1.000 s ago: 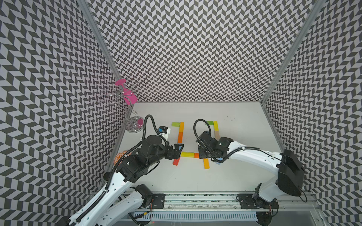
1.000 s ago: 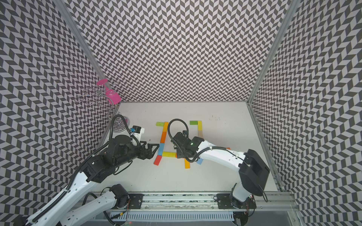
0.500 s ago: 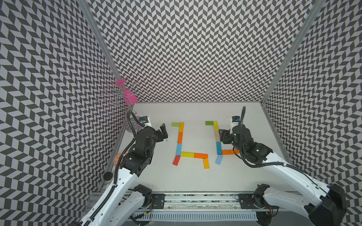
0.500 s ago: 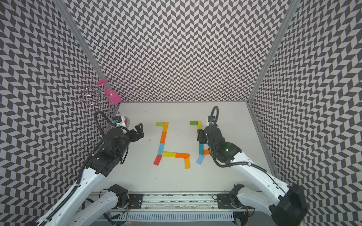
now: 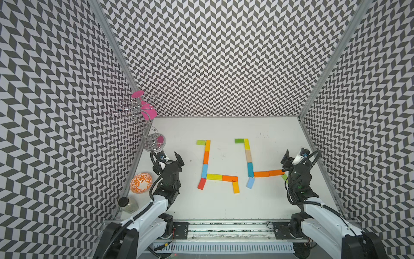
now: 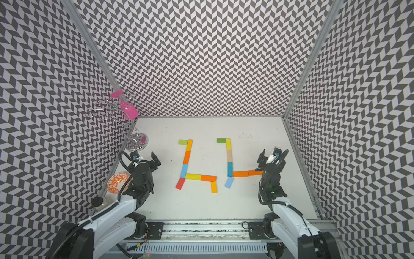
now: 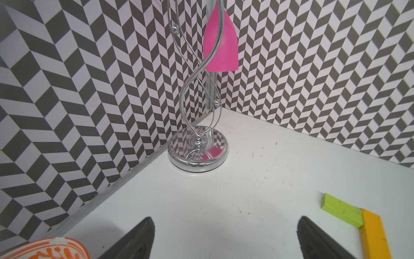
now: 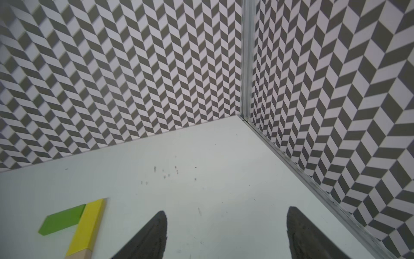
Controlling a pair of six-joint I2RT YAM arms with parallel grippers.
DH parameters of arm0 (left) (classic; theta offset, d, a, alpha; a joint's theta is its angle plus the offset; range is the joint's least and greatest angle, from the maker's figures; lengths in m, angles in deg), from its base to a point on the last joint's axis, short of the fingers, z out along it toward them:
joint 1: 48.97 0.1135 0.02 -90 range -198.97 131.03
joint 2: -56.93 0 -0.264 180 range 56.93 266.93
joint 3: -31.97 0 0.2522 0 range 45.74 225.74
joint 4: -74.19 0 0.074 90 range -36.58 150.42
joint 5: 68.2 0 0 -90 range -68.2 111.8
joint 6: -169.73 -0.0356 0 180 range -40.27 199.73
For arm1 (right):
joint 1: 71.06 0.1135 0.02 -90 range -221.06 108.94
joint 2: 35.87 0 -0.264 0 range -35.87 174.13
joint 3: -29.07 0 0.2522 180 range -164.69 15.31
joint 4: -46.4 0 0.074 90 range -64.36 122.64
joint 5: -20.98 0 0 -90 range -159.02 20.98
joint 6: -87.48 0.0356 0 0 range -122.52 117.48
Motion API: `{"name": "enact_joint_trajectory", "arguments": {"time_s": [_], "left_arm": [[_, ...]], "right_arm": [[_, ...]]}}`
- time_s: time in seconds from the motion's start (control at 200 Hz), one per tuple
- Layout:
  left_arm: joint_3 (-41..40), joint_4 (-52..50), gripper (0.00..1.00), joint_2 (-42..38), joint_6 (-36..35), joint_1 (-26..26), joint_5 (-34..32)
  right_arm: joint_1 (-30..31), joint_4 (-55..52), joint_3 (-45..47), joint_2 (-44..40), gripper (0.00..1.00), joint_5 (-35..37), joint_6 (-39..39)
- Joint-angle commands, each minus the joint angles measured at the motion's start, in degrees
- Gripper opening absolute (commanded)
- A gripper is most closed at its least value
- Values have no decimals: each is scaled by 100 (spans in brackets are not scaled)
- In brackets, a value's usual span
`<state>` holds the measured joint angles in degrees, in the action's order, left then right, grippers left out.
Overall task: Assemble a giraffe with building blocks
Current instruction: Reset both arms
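Observation:
The building blocks lie flat on the white table in two figures of coloured planks, seen in both top views. The left figure (image 5: 206, 157) runs from a green block down an orange and blue column to a red, yellow and orange foot. The right figure (image 5: 248, 155) has green, yellow, tan, teal and light blue planks and two orange ones (image 5: 267, 173); a light green block (image 5: 284, 177) shows partly behind my right arm. My left gripper (image 5: 171, 157) (image 7: 226, 235) hangs open and empty left of the figures. My right gripper (image 5: 294, 155) (image 8: 226, 231) is open and empty, to their right.
A chrome wire stand (image 5: 154, 142) holding a pink glass (image 5: 145, 109) sits in the back left corner. An orange-patterned bowl (image 5: 141, 182) and a small jar (image 5: 128, 204) rest by the left wall. Patterned walls enclose three sides.
Both arms have pulled back from the blocks in the middle, the left one to the left side and the right one to the right side. The right gripper's jaws have widened.

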<state>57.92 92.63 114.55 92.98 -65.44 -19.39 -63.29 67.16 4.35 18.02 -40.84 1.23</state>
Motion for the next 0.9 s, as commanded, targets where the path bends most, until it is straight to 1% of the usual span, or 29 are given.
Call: {"name": "enact_joint_trajectory", "arguments": {"time_s": [0.0, 0.075, 0.11, 0.14, 0.185, 0.235, 0.28, 0.315, 0.356, 0.396, 0.416, 0.446, 0.521, 0.551, 0.576, 0.586, 0.591, 0.601, 0.606, 0.616, 0.641, 0.681, 0.776, 0.851, 0.896], "left_arm": [[-322, 1571, 100, 417, -536, 216, -97], [-506, 2178, 99, 727, -555, 478, 177], [-503, 2290, 99, 771, -644, 508, 342], [-582, 2617, 99, 839, -880, 545, 510], [-697, 3181, 100, 1002, -1139, 561, 515], [-648, 3344, 100, 1159, -1262, 612, 647], [-543, 3345, 100, 1300, -1328, 648, 786], [-496, 3436, 100, 1427, -1401, 673, 856], [-472, 3618, 100, 1583, -1449, 719, 965], [-469, 3857, 100, 1721, -1451, 830, 1145], [-451, 3940, 100, 1796, -1427, 889, 1238], [-382, 3922, 99, 1869, -1350, 1010, 1455], [-104, 3388, 98, 1918, -1138, 1168, 1908], [-97, 3452, 99, 2008, -932, 1220, 2017], [-153, 3714, 99, 2135, -957, 1278, 2188], [-172, 3826, 99, 2197, -970, 1278, 2197], [-177, 3880, 99, 2225, -967, 1282, 2191], [-198, 3980, 100, 2290, -959, 1281, 2165], [-207, 4031, 100, 2324, -953, 1284, 2149], [-225, 4125, 100, 2385, -945, 1286, 2115], [-253, 4376, 100, 2569, -939, 1299, 2090], [-241, 4700, 99, 2789, -1054, 1319, 2242], [147, 3771, 100, 2742, -1080, 1282, 2440], [331, 3664, 100, 3014, -1116, 1308, 2601], [178, 4177, 100, 3155, -1109, 1387, 2726]], "right_arm": [[-238, 1593, 223, 654, 82, -327, -19], [-326, 2377, 264, 1338, 81, -610, -82], [-331, 2702, 239, 1642, 81, -769, -124], [-333, 3042, 218, 1937, 80, -844, -162], [-328, 3448, 172, 2226, 79, -1095, -272], [-359, 3537, 67, 2456, 80, -1357, -189], [-385, 3375, -117, 2713, 79, -1631, -305], [-385, 3528, -123, 2984, 78, -1798, -363], [-388, 3970, -126, 3332, 77, -2004, -437], [-386, 4843, 40, 3649, 77, -2123, -525], [-383, 5071, 131, 3699, 77, -2207, -557], [-390, 4841, 144, 3592, 78, -2253, -570], [-390, 4047, -55, 3335, 78, -2384, -638], [-382, 3887, -123, 3325, 79, -2422, -656], [-387, 3882, -125, 3373, 79, -2409, -646], [-383, 3892, -126, 3391, 82, -2395, -623], [-382, 3898, -126, 3405, 85, -2392, -617], [-382, 3918, -126, 3421, 95, -2389, -613], [-386, 3929, -126, 3433, 98, -2388, -613], [-387, 3952, -126, 3446, 100, -2394, -606], [-389, 4045, -126, 3476, 99, -2397, -603], [-387, 4211, -126, 3515, 99, -2366, -611], [-380, 4620, -6, 3606, 99, -2065, -507], [-380, 4390, -113, 3611, 99, -1937, -438], [-382, 4256, -126, 3593, 99, -1938, -419]]}}
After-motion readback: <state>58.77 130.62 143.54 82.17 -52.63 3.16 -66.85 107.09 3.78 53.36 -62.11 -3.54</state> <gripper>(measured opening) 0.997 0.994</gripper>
